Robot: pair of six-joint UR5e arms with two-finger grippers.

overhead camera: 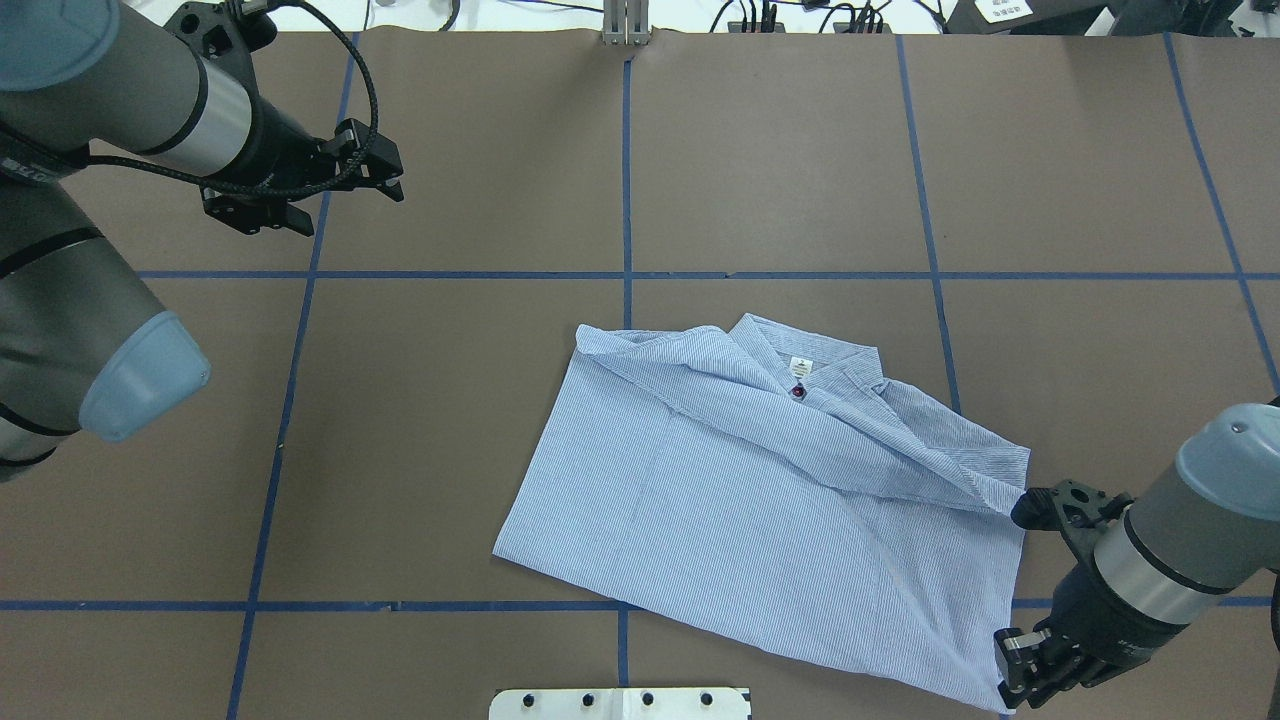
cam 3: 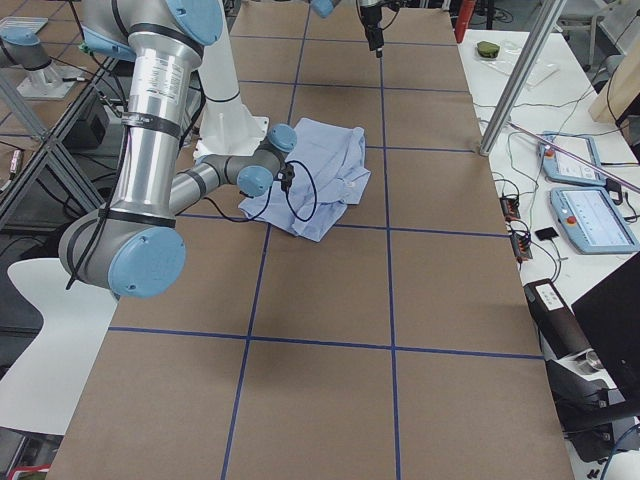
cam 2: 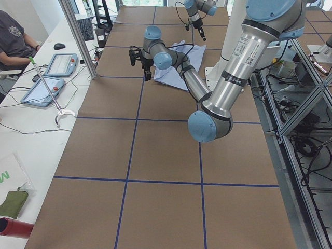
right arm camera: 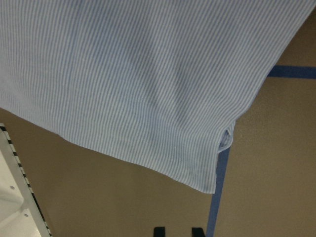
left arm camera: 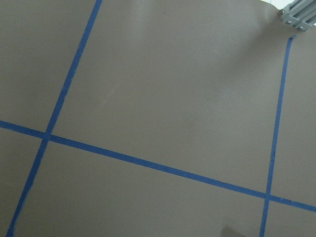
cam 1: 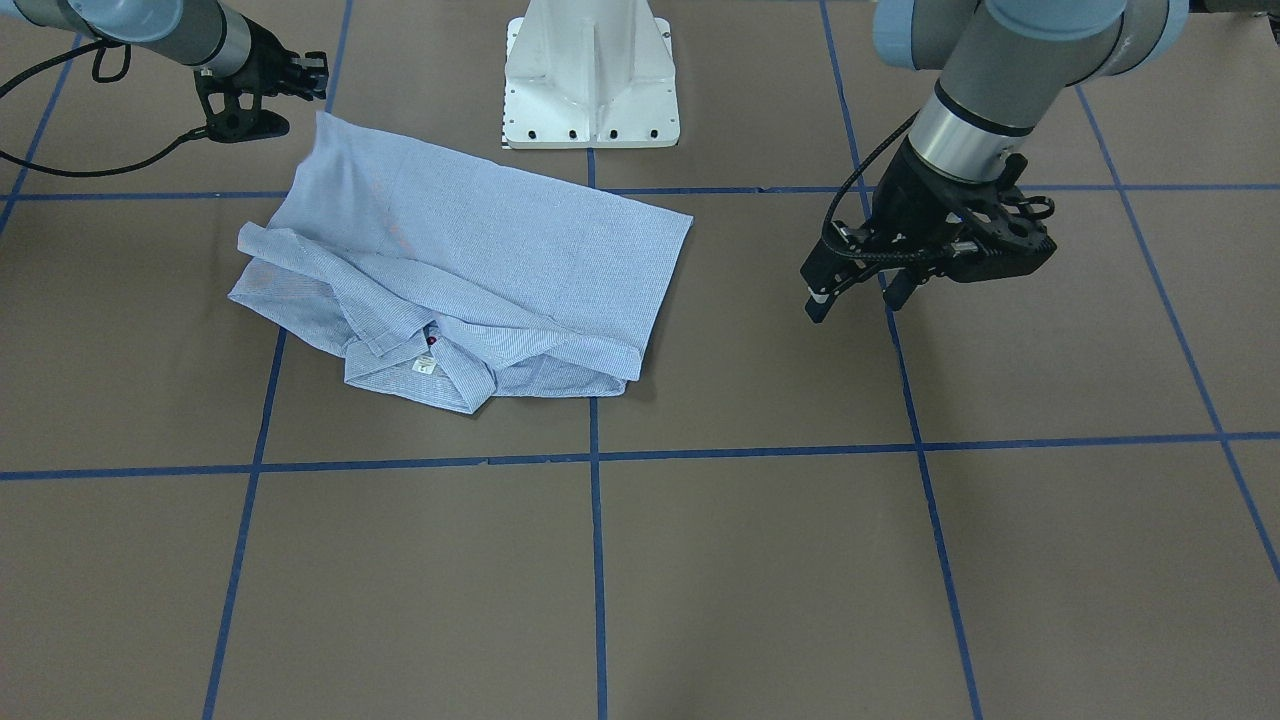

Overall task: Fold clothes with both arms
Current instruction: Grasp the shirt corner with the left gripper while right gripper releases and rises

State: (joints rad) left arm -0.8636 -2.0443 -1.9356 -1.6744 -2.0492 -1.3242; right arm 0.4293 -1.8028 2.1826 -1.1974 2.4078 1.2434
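My right gripper (cam 1: 318,78) sat low at the shirt's (overhead camera: 760,520) corner nearest my base, fingers parted and holding nothing. In the wrist view the two fingertips (right arm camera: 158,231) showed apart, with the hem corner (right arm camera: 212,183) ahead of them and not between them. My left gripper (cam 1: 855,297) was also released and empty, hovering over bare tabletop (overhead camera: 800,150) well apart from the cloth. Its camera saw brown surface, blue tape lines (left arm camera: 148,165) and a metal bracket in the corner.

The shirt lay partly folded on my right half of the tabletop. Its collar (overhead camera: 815,352) pointed away from me, the neck label (overhead camera: 799,366) and one dark button (overhead camera: 797,392) were showing, and a loose layer (overhead camera: 850,450) was draped diagonally over the body.

I judged the main risk to be the grasp at that corner. The cloth looked thin and stacked, so closing there could have caught only the top layer, or none, and peeled the stack open. Coming in too low could have scraped my fingertips on the tabletop covering.

A second risk was pulling with one arm alone. With my left gripper so far off, a lift from this corner would likely have dragged the whole shirt, skewed it and tipped the diagonal layer off. The white pedestal base (cam 1: 592,80) stood near this edge, leaving little room to swing the cloth toward me.
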